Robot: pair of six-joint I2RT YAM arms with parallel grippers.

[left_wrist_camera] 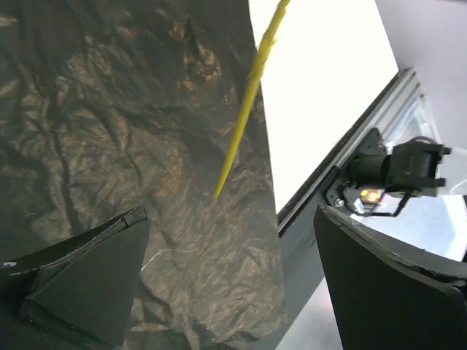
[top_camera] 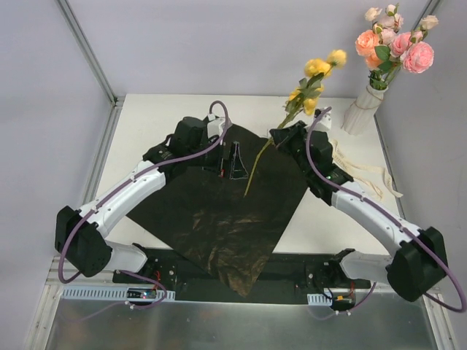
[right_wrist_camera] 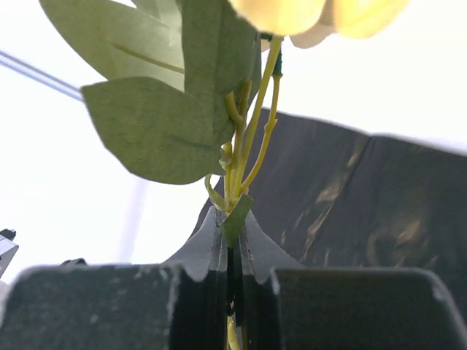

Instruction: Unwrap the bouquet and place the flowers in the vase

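My right gripper (top_camera: 279,138) (right_wrist_camera: 233,237) is shut on the thin green stem of a yellow flower (top_camera: 319,69). The flower's leaves (right_wrist_camera: 160,124) rise just above the fingertips. Its stem (top_camera: 254,171) (left_wrist_camera: 244,109) slants down over the black wrapping sheet (top_camera: 219,219), which lies spread flat. My left gripper (top_camera: 235,166) (left_wrist_camera: 233,281) stands open just left of the stem's lower end, above the sheet, with nothing between its fingers (left_wrist_camera: 95,284). The white ribbed vase (top_camera: 363,109) stands at the back right with pink and peach flowers (top_camera: 398,44) in it.
A cream ribbon (top_camera: 365,175) lies loose on the white table (top_camera: 160,117) right of my right arm. The sheet's near corner hangs over the table's front edge onto the black base rail (left_wrist_camera: 321,182). Grey walls close in the back and sides.
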